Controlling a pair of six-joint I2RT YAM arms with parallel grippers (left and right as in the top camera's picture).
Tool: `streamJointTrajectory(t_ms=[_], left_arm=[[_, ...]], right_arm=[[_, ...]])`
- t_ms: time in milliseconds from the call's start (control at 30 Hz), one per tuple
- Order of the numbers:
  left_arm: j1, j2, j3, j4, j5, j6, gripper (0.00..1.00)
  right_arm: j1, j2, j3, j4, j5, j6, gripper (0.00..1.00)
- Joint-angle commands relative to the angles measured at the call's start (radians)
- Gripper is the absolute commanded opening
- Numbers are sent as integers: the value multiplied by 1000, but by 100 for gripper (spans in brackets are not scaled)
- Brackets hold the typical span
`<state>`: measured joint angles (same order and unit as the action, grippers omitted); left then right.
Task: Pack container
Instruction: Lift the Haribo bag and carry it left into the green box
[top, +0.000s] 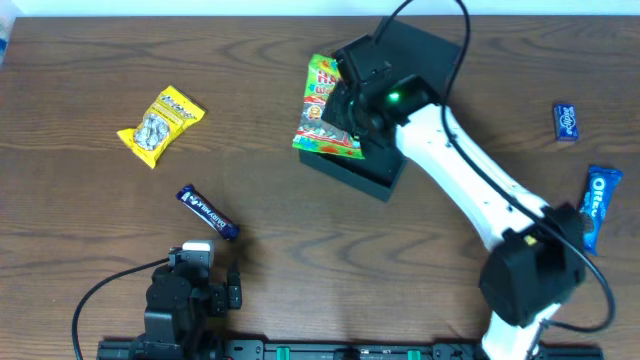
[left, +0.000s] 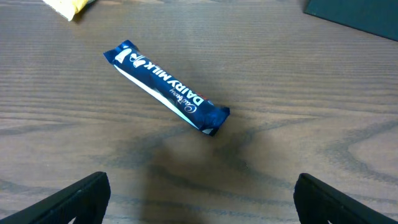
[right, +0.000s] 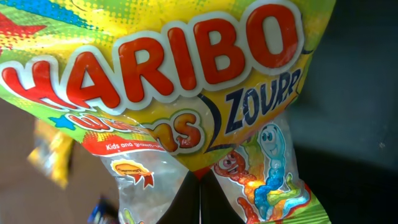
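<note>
Toward the far edge of the worktop (top: 300, 290), right of centre, the container (top: 372, 178) is sitting in the overhead view. The right gripper (top: 345, 108) is hovering over its left side, clenching the Haribo bag (top: 322, 125), which is overhanging the box's left edge; whether any of the bag is resting inside I cannot tell. Four snacks are lying loose on the wood: a yellow packet (top: 160, 125) toward the far-left corner, a Dairy Milk bar (top: 207, 212) about midway between front and back on the left, and a small blue packet (top: 566, 121) and an Oreo packet (top: 597, 205) by the right edge. By my reading, packing is only just getting under way, with the first item going in and four waiting. Seen from the left wrist, the left gripper (left: 205, 208) is standing with its jaws spread wide and grasping nothing, while the Dairy Milk bar (left: 165, 87) is lying diagonally just ahead of it, apart from both fingers. Seen from the right wrist, the Haribo bag (right: 155, 74) is filling the frame, bunching at the lower middle where the jaws are pinching it, with the container (right: 354, 93) showing dark behind it.
</note>
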<state>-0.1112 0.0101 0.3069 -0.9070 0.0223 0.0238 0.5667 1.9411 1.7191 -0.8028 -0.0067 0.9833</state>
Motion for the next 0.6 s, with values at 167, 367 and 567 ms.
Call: streamJointTrajectory(t_ms=[167, 367, 567], left_arm=[[6, -6, -37, -24, -11, 7, 95], [6, -6, -37, -24, -11, 7, 95], [6, -6, -37, -24, -11, 7, 95]], right_arm=[[-36, 47, 6, 6, 85, 198, 1], [-40, 53, 6, -44, 85, 214, 1], [-44, 53, 6, -149, 85, 213, 1]])
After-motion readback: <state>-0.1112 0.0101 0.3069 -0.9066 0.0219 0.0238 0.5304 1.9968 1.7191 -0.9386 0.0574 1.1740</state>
